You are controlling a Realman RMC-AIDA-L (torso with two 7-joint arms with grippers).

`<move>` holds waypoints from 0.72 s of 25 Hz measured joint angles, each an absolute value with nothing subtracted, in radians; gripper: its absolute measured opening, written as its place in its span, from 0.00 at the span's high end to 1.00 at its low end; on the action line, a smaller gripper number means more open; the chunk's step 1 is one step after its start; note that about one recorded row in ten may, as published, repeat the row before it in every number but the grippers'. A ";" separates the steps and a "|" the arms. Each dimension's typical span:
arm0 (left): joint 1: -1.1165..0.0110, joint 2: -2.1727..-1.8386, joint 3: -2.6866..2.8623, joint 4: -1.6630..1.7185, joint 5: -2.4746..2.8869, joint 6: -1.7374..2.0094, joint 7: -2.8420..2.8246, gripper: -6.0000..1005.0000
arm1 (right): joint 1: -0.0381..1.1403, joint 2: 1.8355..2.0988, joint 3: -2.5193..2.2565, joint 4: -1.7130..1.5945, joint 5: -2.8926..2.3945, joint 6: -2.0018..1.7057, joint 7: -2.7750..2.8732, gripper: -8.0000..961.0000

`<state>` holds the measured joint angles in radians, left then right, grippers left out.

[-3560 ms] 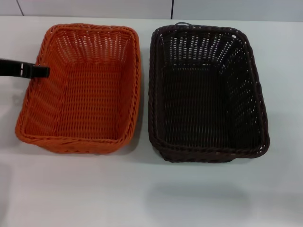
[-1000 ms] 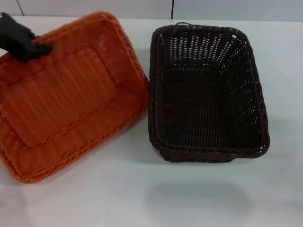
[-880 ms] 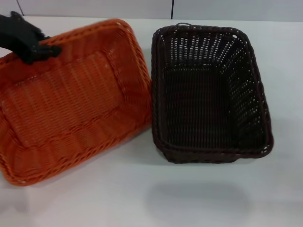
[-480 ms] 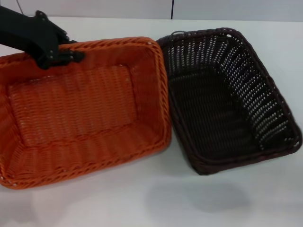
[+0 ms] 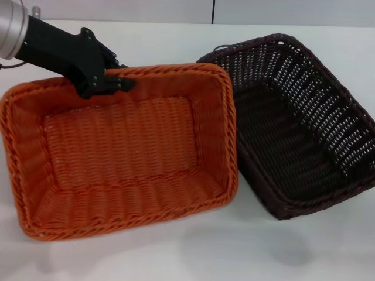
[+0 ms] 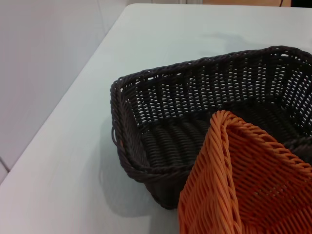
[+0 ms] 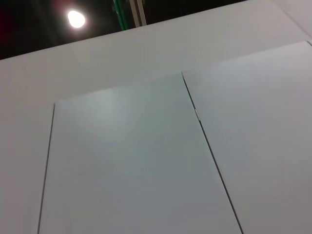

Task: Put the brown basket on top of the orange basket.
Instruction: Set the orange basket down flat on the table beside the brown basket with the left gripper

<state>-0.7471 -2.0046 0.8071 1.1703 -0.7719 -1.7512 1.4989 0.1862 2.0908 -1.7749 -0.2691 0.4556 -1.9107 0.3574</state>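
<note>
Brown basket (image 5: 304, 126): on the white table (image 5: 176, 252), right of centre in the head view, skewed so that its long axis runs diagonally, near end toward the robot's right; untouched by either gripper. Orange basket (image 5: 126, 155): raised and tilted, opening toward the head camera, its right rim overlapping the brown basket's left rim; in the left wrist view, one orange corner (image 6: 243, 180) hanging over the brown basket's interior (image 6: 204, 122). Left gripper (image 5: 108, 82): at the orange basket's far rim, clenched on that rim and carrying the basket. Brown basket thus lying to the right of and below this gripper, close by but with the orange basket between. Right gripper: out of sight in the head view, its wrist camera facing only pale panels, apparently parked. Deciding relation: orange above brown, the reverse of the stacking asked for; likely need to set the orange basket down and take hold of the brown one instead.
</note>
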 joint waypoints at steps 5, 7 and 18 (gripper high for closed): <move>-0.767 -2.013 0.802 1.110 -0.745 -1.696 1.505 0.81 | 0.185 2.090 -1.775 -0.266 0.452 -1.917 0.357 0.15; -0.763 -2.018 0.803 1.103 -0.739 -1.663 1.505 0.80 | 0.186 2.090 -1.775 -0.265 0.451 -1.918 0.357 0.15; -0.767 -2.030 0.820 1.138 -0.741 -1.633 1.512 0.65 | 0.181 2.088 -1.774 -0.255 0.448 -1.919 0.351 0.15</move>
